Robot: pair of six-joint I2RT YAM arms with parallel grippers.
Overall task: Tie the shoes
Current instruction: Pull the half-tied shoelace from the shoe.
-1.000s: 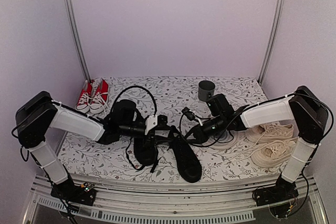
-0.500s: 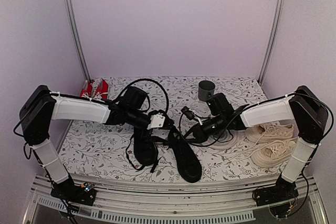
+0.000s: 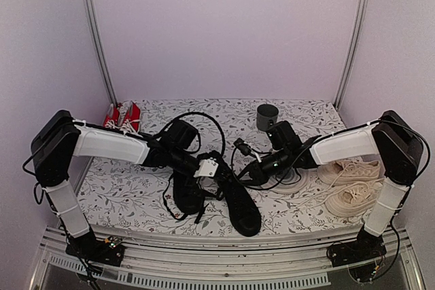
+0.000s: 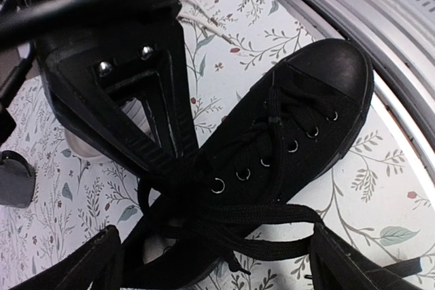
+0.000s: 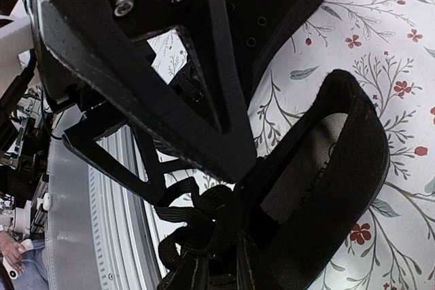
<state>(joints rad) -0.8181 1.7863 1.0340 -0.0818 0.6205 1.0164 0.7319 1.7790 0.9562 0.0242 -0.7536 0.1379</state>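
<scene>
Floral-patterned covering is spread over the table (image 3: 122, 198), on which the black shoes (image 3: 239, 202) are set side by side near its front-middle. The left gripper (image 3: 216, 168) is held wide open just above the right-hand shoe's laces (image 4: 238, 225), gripping nothing. The right gripper (image 3: 246, 174) is seen narrowly parted at the lace; whether it is pinched cannot be told.

We note the shoes (image 3: 234, 198) all black, laces black, on a white table cover (image 3: 122, 191) printed with grey-green sprigs and small red flowers. Left of them: red-and-white sneakers (image 3: 121, 115). Right: cream sneakers (image 3: 353, 185). Behind: a grey cup (image 3: 267, 116).
</scene>
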